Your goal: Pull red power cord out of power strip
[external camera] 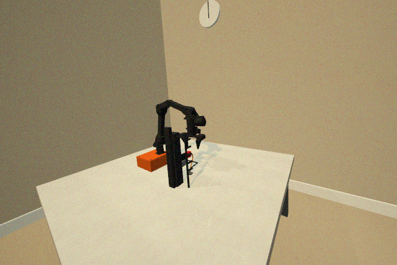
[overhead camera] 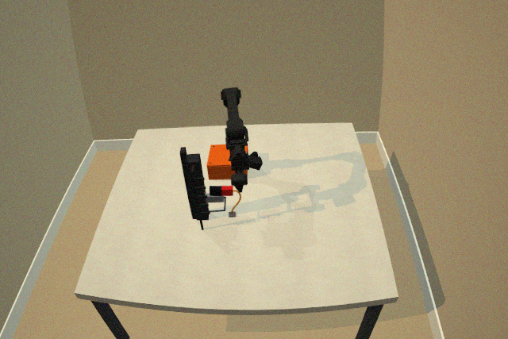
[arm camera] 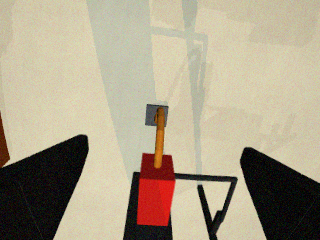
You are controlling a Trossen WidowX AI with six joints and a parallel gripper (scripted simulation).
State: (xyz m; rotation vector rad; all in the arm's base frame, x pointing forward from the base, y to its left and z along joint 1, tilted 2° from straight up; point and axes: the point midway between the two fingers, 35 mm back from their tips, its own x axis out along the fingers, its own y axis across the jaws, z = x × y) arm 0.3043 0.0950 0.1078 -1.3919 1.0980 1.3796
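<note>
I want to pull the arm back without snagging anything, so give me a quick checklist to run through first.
1. Gripper open: ok, fingers spread wide.
2. Plug free of the fingers: ok, gaps show on both sides.
3. Plug out of the strip: ok, a gap shows in the top view.
4. Cord clear of the fingers: ok, it runs ahead of the plug.
5. Gripper above the plug: ok.
</note>
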